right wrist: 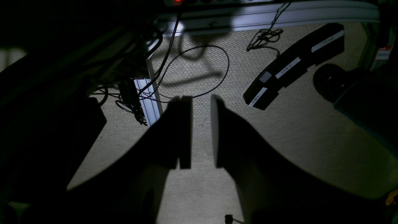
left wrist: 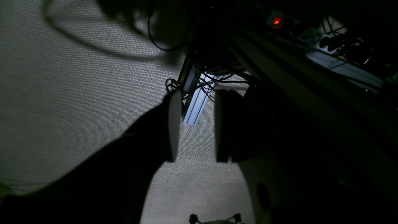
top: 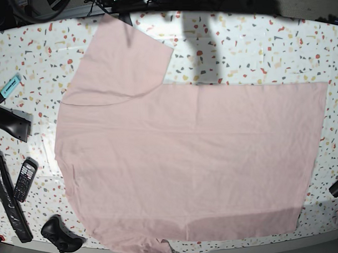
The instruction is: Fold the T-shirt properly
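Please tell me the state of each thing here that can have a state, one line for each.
T-shirt: spread flat on the table, plain side up, not folded yet.
Left pincer: open, holding nothing.
Right pincer: open by a narrow gap, holding nothing.
Power strip light: glowing red.

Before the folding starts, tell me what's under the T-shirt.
The T-shirt lies flat, plain side up, on the speckled table. Table and other things show around it; anything beneath the cloth is covered.
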Motion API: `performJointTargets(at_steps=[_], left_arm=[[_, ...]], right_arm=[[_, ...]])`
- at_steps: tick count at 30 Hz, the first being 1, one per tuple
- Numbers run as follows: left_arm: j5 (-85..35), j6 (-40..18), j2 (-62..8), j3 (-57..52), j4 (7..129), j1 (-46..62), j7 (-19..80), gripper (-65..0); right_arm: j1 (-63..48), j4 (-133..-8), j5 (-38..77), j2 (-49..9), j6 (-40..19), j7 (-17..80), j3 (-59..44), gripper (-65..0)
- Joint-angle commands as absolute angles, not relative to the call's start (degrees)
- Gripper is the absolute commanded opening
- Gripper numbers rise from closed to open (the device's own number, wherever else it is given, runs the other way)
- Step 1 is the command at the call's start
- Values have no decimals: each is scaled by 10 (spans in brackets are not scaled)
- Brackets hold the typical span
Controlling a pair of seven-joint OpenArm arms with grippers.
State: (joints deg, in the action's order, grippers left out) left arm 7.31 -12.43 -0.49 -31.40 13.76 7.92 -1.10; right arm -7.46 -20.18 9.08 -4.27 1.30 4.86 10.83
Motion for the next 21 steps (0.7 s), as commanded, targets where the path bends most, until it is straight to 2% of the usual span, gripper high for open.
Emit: performJointTargets(at_steps=[1, 11, 21], left_arm=[[70, -127, -4, -314, 140, 82, -13, -474], [70, -155, -3, -314, 159, 83, -13, -474], [70, -155, -11, -314, 159, 83, -13, -474]], right_arm=[[-75, -206, 91, -44, 13, 43, 107, -540], [-75, -206, 91, -44, 13, 38, 107, -540], [-75, -206, 91, -47, 13, 35, 107, -539]])
